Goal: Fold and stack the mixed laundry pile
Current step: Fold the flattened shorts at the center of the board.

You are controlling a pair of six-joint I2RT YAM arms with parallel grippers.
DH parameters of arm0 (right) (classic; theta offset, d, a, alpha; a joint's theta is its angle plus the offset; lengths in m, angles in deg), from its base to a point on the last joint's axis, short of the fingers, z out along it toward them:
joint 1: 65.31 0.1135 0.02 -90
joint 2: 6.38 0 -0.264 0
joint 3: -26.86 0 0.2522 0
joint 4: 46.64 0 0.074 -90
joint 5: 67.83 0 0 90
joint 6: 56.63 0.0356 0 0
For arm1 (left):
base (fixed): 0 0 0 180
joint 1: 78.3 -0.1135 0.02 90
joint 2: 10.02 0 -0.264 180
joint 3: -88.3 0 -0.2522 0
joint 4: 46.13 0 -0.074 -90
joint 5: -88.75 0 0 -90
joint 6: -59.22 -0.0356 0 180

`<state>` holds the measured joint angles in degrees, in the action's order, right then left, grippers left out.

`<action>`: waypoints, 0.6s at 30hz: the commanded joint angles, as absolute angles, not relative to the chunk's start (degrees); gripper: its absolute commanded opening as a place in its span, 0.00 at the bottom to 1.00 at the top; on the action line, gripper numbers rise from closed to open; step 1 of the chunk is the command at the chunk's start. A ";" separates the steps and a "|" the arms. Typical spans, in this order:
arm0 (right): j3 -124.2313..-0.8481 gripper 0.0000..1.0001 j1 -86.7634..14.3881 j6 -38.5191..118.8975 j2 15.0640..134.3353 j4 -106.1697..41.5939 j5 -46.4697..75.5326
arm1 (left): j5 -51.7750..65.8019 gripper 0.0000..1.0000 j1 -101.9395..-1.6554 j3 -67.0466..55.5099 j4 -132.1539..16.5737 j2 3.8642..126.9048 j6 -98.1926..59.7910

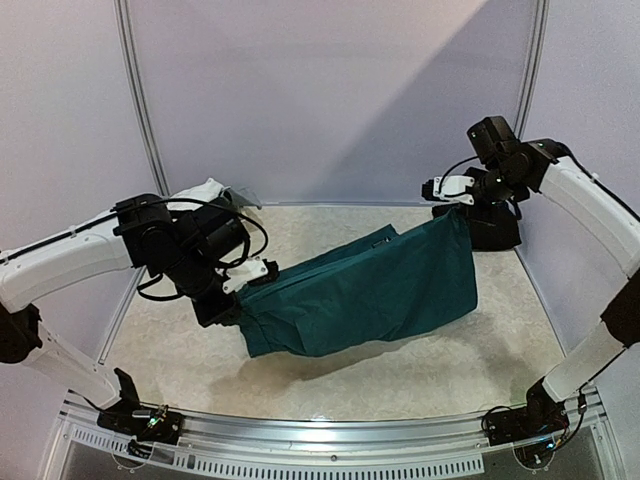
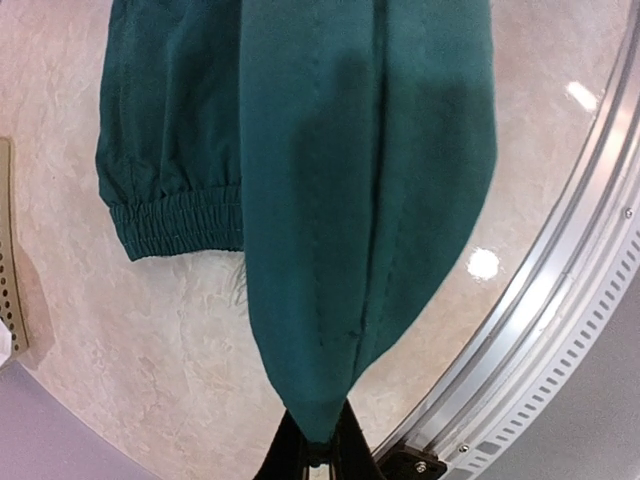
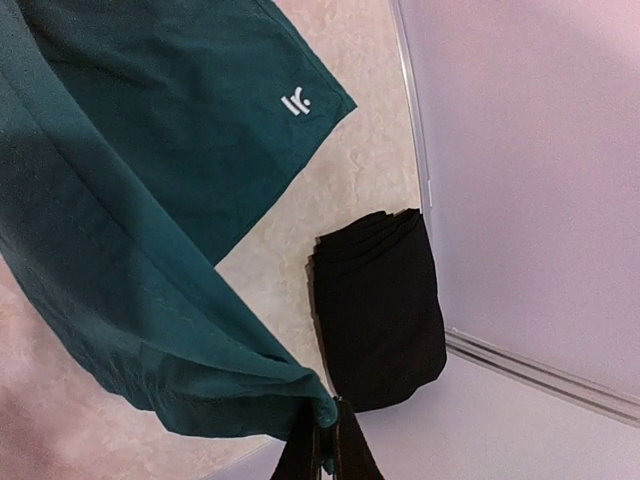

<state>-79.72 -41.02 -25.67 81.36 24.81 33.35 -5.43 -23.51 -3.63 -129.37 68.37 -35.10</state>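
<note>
The dark teal-green shorts [image 1: 370, 290] hang stretched between both grippers above the table. My left gripper [image 1: 243, 292] is shut on one corner of them, seen in the left wrist view [image 2: 320, 445], where the elastic waistband [image 2: 175, 222] droops. My right gripper [image 1: 462, 208] is shut on the other corner, seen in the right wrist view [image 3: 335, 420]; the small white logo [image 3: 296, 103] shows there. The black trousers [image 1: 495, 228] lie folded at the back right corner, also in the right wrist view [image 3: 380, 310]. The white cloth is at the back left, behind the left arm.
A pale perforated basket [image 1: 222, 195] sits at the back left behind the left arm; its edge shows in the left wrist view [image 2: 8, 270]. The curved metal rail [image 1: 330, 430] runs along the table's near edge. Walls enclose the back and sides.
</note>
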 commanded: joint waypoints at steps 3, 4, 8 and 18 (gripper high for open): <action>-87.25 0.00 -42.38 -25.56 92.79 16.36 35.24 | -1.04 0.00 -32.52 -3.17 -129.73 73.20 -35.33; -88.38 0.00 -42.50 -26.40 94.35 15.28 35.70 | 0.00 0.00 -33.76 -3.15 -129.71 74.44 -35.75; -95.91 0.00 -42.96 -28.11 104.34 13.20 36.42 | 2.49 0.00 -38.77 -3.23 -128.26 79.34 -36.51; -115.74 0.00 -42.77 -28.14 126.33 9.28 37.37 | 6.47 0.00 -48.06 -1.07 -121.41 89.09 -34.25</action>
<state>-113.03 -41.39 -27.38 121.12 14.08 33.16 4.47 -45.00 -2.65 -121.34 85.53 -35.27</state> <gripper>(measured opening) 0.026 0.038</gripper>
